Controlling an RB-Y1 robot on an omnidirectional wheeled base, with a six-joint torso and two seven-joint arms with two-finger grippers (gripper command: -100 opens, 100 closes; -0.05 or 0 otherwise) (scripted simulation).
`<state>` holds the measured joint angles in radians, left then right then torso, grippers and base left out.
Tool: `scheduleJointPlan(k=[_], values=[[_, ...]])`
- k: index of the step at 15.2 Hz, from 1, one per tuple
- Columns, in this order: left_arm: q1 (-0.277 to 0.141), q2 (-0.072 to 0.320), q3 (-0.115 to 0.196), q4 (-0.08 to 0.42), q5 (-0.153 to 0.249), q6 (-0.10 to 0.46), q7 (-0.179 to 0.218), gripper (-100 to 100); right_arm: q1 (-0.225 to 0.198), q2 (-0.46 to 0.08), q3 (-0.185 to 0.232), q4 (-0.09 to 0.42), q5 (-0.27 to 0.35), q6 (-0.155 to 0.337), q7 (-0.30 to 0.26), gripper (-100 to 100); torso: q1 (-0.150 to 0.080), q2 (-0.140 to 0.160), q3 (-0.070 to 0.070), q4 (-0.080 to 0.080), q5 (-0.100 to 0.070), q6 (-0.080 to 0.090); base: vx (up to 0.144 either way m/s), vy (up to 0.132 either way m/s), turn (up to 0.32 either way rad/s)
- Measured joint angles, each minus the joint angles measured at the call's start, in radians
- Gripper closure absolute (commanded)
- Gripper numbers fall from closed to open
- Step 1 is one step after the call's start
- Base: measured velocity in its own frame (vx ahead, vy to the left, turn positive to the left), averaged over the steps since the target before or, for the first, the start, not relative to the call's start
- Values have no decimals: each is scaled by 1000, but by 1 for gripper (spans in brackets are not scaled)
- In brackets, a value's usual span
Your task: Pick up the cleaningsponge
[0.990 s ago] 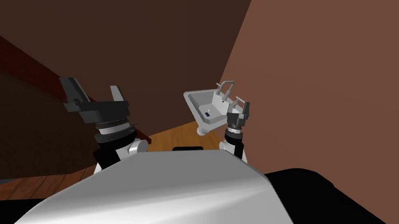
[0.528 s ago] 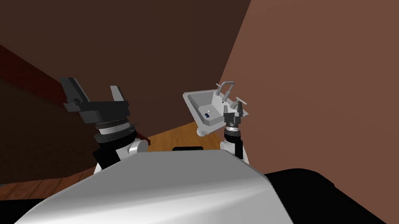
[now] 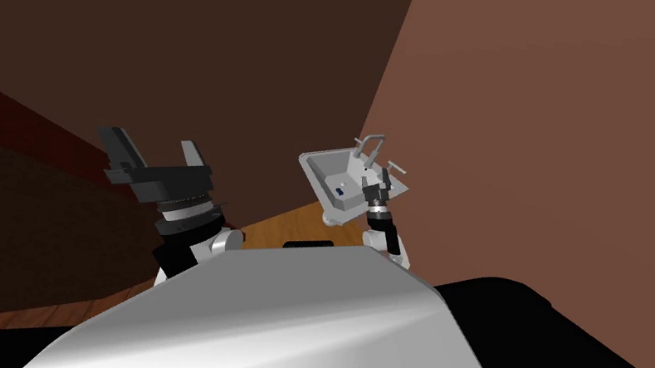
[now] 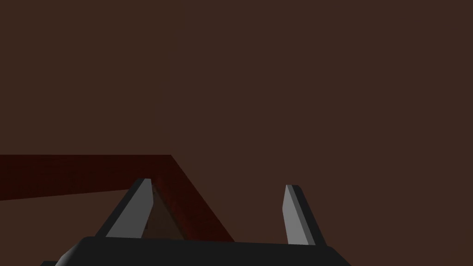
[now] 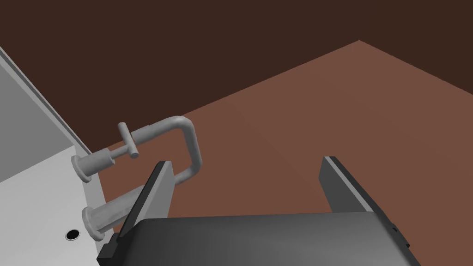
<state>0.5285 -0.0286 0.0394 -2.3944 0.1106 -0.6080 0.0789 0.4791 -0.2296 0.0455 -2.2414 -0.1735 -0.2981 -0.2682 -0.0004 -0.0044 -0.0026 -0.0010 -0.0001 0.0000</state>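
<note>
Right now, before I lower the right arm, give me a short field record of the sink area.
target: small dark blue sponge, lying in the basin
holder: white square sink
tap: grey bent-pipe faucet, at the sink's back edge
right gripper: fingers open, empty, over the sink, apart from the sponge
left gripper: fingers open, empty, raised away from the sink

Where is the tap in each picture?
Head view: the grey tap stands on the white sink's back rim, behind the right gripper.
Right wrist view: the tap curves beside the open right gripper.
Left wrist view: the left gripper, open, points elsewhere.
Shared landmark: the sink.
</note>
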Motion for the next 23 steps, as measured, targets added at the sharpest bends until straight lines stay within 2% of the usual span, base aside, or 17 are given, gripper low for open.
scheduleJointPlan(k=[12, 23], values=[[0, 0, 0, 0, 0, 0, 0, 0, -44, -50, -5, 54, -68, 240, -151, -100, 0, 0, 0, 0, 0, 0, 50, -1, -16], [0, 0, 0, 0, 0, 0, 0, 0, -87, -67, -5, 104, -123, 460, -279, -100, 0, 0, 0, 0, 0, 0, 52, -1, -18]])
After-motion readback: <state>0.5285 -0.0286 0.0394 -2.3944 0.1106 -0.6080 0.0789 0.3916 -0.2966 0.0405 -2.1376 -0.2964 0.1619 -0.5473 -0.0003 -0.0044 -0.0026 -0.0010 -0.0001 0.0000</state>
